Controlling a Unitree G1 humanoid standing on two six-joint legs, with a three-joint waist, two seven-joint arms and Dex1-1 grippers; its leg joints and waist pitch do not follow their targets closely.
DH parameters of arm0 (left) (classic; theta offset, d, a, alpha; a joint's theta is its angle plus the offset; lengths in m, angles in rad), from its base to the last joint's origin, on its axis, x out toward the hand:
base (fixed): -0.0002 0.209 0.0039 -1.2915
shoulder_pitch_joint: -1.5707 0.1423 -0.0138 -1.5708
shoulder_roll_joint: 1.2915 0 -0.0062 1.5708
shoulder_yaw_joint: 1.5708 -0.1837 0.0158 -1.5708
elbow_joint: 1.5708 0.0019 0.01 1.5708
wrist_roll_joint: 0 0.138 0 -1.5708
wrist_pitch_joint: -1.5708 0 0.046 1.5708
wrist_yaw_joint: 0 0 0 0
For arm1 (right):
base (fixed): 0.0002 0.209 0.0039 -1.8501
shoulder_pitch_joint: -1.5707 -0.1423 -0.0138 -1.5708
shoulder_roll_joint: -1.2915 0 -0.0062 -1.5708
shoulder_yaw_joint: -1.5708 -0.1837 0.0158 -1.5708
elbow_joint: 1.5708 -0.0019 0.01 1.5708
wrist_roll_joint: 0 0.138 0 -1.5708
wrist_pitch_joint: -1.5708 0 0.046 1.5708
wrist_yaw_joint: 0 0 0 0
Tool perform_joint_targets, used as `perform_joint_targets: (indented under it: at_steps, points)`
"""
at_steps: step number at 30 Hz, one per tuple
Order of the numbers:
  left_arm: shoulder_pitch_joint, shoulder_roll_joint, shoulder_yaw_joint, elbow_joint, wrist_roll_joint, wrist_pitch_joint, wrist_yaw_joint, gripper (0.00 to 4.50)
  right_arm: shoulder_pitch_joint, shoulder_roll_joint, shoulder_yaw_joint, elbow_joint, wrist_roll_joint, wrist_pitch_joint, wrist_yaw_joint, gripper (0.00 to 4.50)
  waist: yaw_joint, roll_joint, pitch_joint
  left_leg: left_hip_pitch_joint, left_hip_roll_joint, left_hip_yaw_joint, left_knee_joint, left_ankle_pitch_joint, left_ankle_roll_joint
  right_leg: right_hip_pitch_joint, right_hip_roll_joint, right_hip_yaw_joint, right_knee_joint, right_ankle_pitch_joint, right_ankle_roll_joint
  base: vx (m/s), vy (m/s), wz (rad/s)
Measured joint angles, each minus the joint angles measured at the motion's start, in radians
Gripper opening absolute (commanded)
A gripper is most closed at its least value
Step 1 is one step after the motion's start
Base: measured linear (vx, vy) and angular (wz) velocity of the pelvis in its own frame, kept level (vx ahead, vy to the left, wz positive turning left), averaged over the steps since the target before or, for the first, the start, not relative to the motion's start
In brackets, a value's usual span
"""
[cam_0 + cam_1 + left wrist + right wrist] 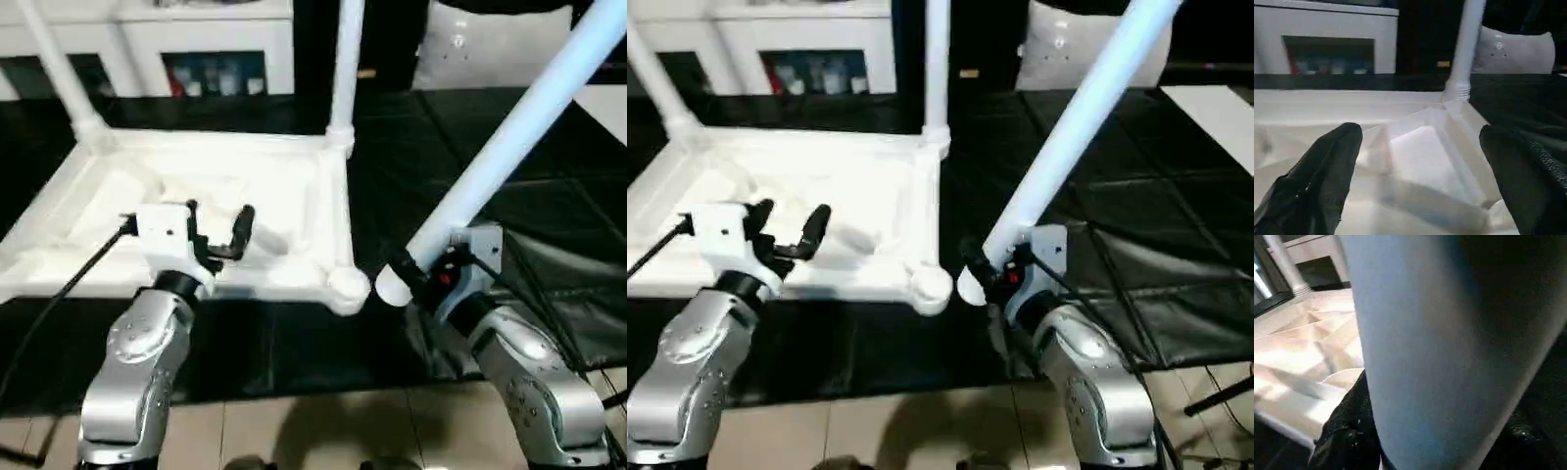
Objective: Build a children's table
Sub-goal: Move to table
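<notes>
The children's table top lies upside down on the black mat, ribbed underside up. One white leg stands in its far right corner socket and another leg in the far left one. My right gripper is shut on a third white leg near its lower end. That leg slants up to the right, and its tip hangs just right of the near right corner socket, close but apart. The right wrist view shows this leg against a black finger. My left gripper hovers open over the underside, holding nothing.
A white cabinet with dark compartments stands behind the table top. The black mat stretches to the right, with a pale cushion-like thing at the back. A black cable runs from my left wrist. Light floor tiles lie nearest me.
</notes>
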Motion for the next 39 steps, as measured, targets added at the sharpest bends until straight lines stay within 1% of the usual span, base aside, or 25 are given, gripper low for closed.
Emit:
perform_joint_targets:
  at_steps: [1, 3, 4, 5, 6, 8, 10, 12, 13, 14, 15, 16, 17, 18, 19, 20, 21, 22, 24, 25, 26, 28, 31, 34, 39]
  points:
    - [0.001, -0.009, -0.021, 0.001, 0.000, 0.001, -0.005, 4.34, 0.001, -0.010, -0.011, 0.003, -0.001, 0.000, -0.001, 1.91, 0.007, 0.002, 0.001, -0.008, 0.003, -0.002, 0.018, -0.007, 0.048, 0.009, 0.007, 0.003, -0.016, 0.002, -0.005, 0.096, -0.069, 0.06]
    - [-0.002, -0.011, -0.046, 0.000, 0.000, 0.001, -0.013, 4.34, -0.001, -0.018, -0.025, 0.004, -0.002, 0.000, -0.002, 1.91, 0.029, 0.008, -0.002, -0.033, 0.009, -0.010, 0.058, -0.001, 0.061, 0.023, 0.012, 0.000, -0.029, 0.003, -0.009, 0.084, -0.043, -0.05]
    - [-0.002, -0.009, -0.046, -0.001, 0.000, 0.000, -0.014, 4.34, -0.002, -0.022, -0.029, 0.003, -0.002, 0.000, -0.002, 1.91, 0.037, 0.019, -0.004, -0.040, 0.031, -0.013, 0.025, 0.010, 0.045, 0.038, 0.025, -0.011, -0.040, 0.001, -0.012, 0.080, -0.034, -0.03]
    - [-0.001, -0.004, -0.042, -0.003, 0.000, -0.001, -0.014, 4.34, -0.006, -0.022, -0.029, 0.003, -0.003, -0.002, -0.002, 1.91, 0.042, 0.035, -0.006, -0.041, 0.052, -0.013, 0.004, 0.032, 0.000, 0.046, 0.037, -0.024, -0.041, -0.003, -0.014, 0.087, 0.014, 0.02]
    - [0.000, 0.001, -0.035, -0.002, 0.000, 0.000, -0.013, 4.34, -0.006, -0.014, -0.029, 0.003, -0.003, -0.003, -0.002, 1.91, 0.044, 0.038, -0.008, -0.040, 0.060, -0.016, 0.003, 0.033, -0.036, 0.049, 0.041, -0.029, -0.044, -0.006, -0.014, 0.119, 0.037, 0.01]
    - [0.002, 0.007, -0.016, 0.001, 0.000, 0.000, -0.013, 4.34, -0.016, -0.002, 0.000, 0.004, -0.003, -0.003, 0.006, 1.91, 0.032, 0.035, -0.007, -0.032, 0.054, -0.019, -0.002, 0.029, -0.032, 0.037, 0.036, -0.033, -0.035, -0.019, -0.061, 0.114, 0.034, 0.03]
    - [0.000, 0.013, -0.004, 0.002, 0.000, 0.000, -0.013, 4.34, -0.019, -0.002, 0.004, 0.003, -0.003, -0.003, 0.010, 1.91, 0.022, 0.025, -0.009, -0.019, 0.038, -0.015, -0.002, 0.021, -0.024, 0.022, 0.019, -0.027, 0.009, -0.035, -0.074, 0.068, 0.019, 0.06]
    - [-0.001, 0.008, -0.005, 0.001, -0.001, -0.001, -0.013, 4.34, -0.018, -0.016, 0.000, 0.003, -0.006, -0.003, 0.008, 1.91, 0.022, 0.010, -0.007, -0.014, 0.026, -0.008, -0.002, 0.016, -0.015, 0.031, 0.009, -0.006, 0.009, -0.044, -0.008, 0.056, -0.025, 0.07]
    - [-0.001, -0.009, -0.012, 0.002, -0.001, -0.001, -0.013, 4.34, -0.013, -0.026, -0.008, 0.005, -0.009, -0.003, 0.005, 1.91, 0.032, 0.010, -0.005, -0.031, 0.025, -0.005, 0.013, 0.008, 0.050, 0.042, 0.014, -0.008, -0.006, -0.040, -0.002, 0.061, -0.037, 0.08]
    - [-0.003, -0.017, -0.036, 0.002, -0.002, -0.001, -0.016, 4.34, -0.005, -0.034, -0.013, 0.006, -0.014, -0.003, 0.004, 1.91, 0.038, 0.009, -0.003, -0.051, 0.029, -0.008, 0.043, 0.011, 0.120, 0.053, 0.012, -0.029, -0.025, -0.034, -0.005, 0.055, -0.039, 0.24]
    - [-0.004, -0.020, -0.050, 0.001, -0.002, -0.001, -0.017, 4.34, -0.005, -0.041, -0.016, 0.008, -0.024, -0.003, 0.004, 1.91, 0.036, 0.014, -0.004, -0.069, 0.030, -0.012, 0.056, 0.016, 0.132, 0.069, 0.008, -0.050, -0.041, -0.032, -0.003, 0.043, -0.021, 0.53]
    - [-0.004, -0.019, -0.053, -0.001, -0.002, -0.001, -0.017, 4.34, -0.007, -0.050, -0.017, 0.008, -0.028, -0.003, 0.005, 1.91, 0.037, 0.023, -0.005, -0.077, 0.038, -0.012, 0.027, 0.017, 0.131, 0.093, 0.007, -0.083, -0.061, -0.035, 0.002, 0.043, -0.021, 0.53]
    - [-0.004, -0.017, -0.051, -0.001, -0.002, -0.002, -0.017, 4.34, -0.009, -0.048, -0.018, 0.007, -0.028, -0.004, 0.006, 1.91, 0.036, 0.035, -0.006, -0.078, 0.045, -0.014, 0.014, 0.025, 0.121, 0.108, 0.010, -0.102, -0.070, -0.038, 0.005, 0.050, 0.006, 0.59]
    - [0.005, -0.009, -0.038, -0.002, -0.002, -0.002, -0.016, 4.34, -0.015, -0.035, -0.018, 0.007, -0.027, -0.004, 0.006, 1.91, 0.041, 0.039, -0.003, -0.046, 0.066, -0.007, -0.004, 0.048, 0.017, 0.117, 0.022, -0.097, -0.075, -0.045, 0.007, 0.056, 0.030, 0.26]
    - [0.010, 0.001, -0.016, 0.000, -0.001, -0.001, -0.014, 4.34, -0.029, -0.006, 0.004, 0.006, -0.022, -0.007, 0.011, 1.91, 0.041, 0.036, -0.003, -0.037, 0.059, -0.009, -0.007, 0.044, -0.026, 0.114, 0.023, -0.083, -0.053, -0.061, -0.019, 0.056, 0.030, 0.26]
    - [0.010, 0.009, 0.001, 0.002, -0.001, 0.001, -0.011, 4.34, -0.031, 0.001, 0.021, 0.006, -0.018, -0.008, 0.015, 1.91, 0.039, 0.031, -0.005, -0.033, 0.049, -0.011, -0.007, 0.042, -0.017, 0.101, 0.026, -0.062, -0.019, -0.073, -0.042, 0.095, 0.035, 0.08]
    - [0.010, 0.007, 0.009, 0.001, -0.001, 0.002, -0.010, 4.34, -0.029, -0.001, 0.026, 0.006, -0.018, -0.008, 0.016, 1.91, 0.035, 0.028, -0.006, -0.028, 0.040, -0.011, -0.007, 0.039, -0.013, 0.078, 0.025, -0.049, 0.018, -0.073, -0.043, 0.096, 0.017, 0.14]
    - [0.007, 0.001, 0.009, 0.000, -0.002, 0.002, -0.011, 4.34, -0.028, -0.010, 0.022, 0.006, -0.018, -0.008, 0.015, 1.91, 0.029, 0.026, -0.009, -0.027, 0.034, -0.007, -0.003, 0.036, -0.007, 0.039, 0.023, -0.029, 0.045, -0.063, -0.029, 0.096, 0.017, 0.14]
    - [-0.001, 0.001, -0.006, 0.000, -0.003, 0.006, -0.022, 4.34, -0.026, -0.027, 0.007, 0.006, -0.019, -0.012, 0.015, 1.91, 0.030, 0.002, -0.016, -0.039, 0.011, 0.004, 0.016, 0.031, -0.002, -0.016, 0.001, 0.016, 0.003, 0.004, 0.032, 0.029, -0.003, 0.05]
    - [0.000, -0.003, -0.019, 0.004, -0.006, 0.010, -0.034, 4.34, -0.020, -0.037, -0.010, 0.012, -0.019, -0.019, 0.015, 1.91, 0.033, -0.004, -0.019, -0.051, 0.007, 0.005, 0.024, 0.030, -0.003, -0.022, 0.000, 0.022, 0.024, -0.003, 0.033, 0.000, 0.000, 0.00]
    - [0.000, -0.002, -0.039, 0.005, -0.022, 0.011, -0.054, 4.34, -0.020, -0.043, -0.022, 0.018, -0.020, -0.022, 0.016, 1.91, 0.035, -0.005, -0.019, -0.060, 0.008, 0.003, 0.015, 0.034, -0.010, -0.027, 0.001, 0.019, 0.022, 0.001, 0.029, 0.010, -0.064, 0.07]
    - [-0.003, 0.003, -0.061, 0.008, -0.043, 0.011, -0.093, 4.34, -0.019, -0.040, -0.035, 0.021, -0.019, -0.025, 0.021, 1.91, 0.034, -0.005, -0.018, -0.063, 0.015, 0.001, -0.004, 0.045, -0.028, -0.031, 0.009, 0.014, 0.004, 0.017, 0.023, -0.022, -0.068, -0.03]
    - [-0.038, 0.058, -0.066, 0.020, -0.067, 0.036, -0.168, 4.34, -0.020, -0.030, -0.048, 0.021, 0.011, -0.017, 0.027, 1.91, 0.035, -0.001, -0.017, -0.057, 0.032, -0.002, -0.008, 0.052, -0.040, -0.020, 0.024, 0.007, -0.024, 0.031, 0.001, 0.000, 0.000, 0.00]
    - [-0.072, 0.110, -0.095, 0.039, -0.086, 0.066, -0.271, 4.34, -0.027, -0.043, -0.054, 0.021, 0.028, -0.008, 0.037, 1.91, 0.035, 0.004, -0.011, -0.042, 0.040, 0.008, -0.009, 0.055, -0.043, -0.004, 0.023, 0.004, -0.029, 0.037, -0.008, -0.077, -0.003, 0.03]
    - [-0.118, 0.205, -0.169, 0.096, -0.101, 0.077, -0.445, 4.34, -0.052, -0.059, -0.086, 0.049, 0.040, -0.051, 0.070, 1.91, 0.036, 0.005, -0.008, -0.037, 0.046, 0.020, -0.014, 0.056, -0.045, -0.003, 0.020, 0.005, -0.034, 0.035, -0.005, -0.060, 0.004, -0.02]
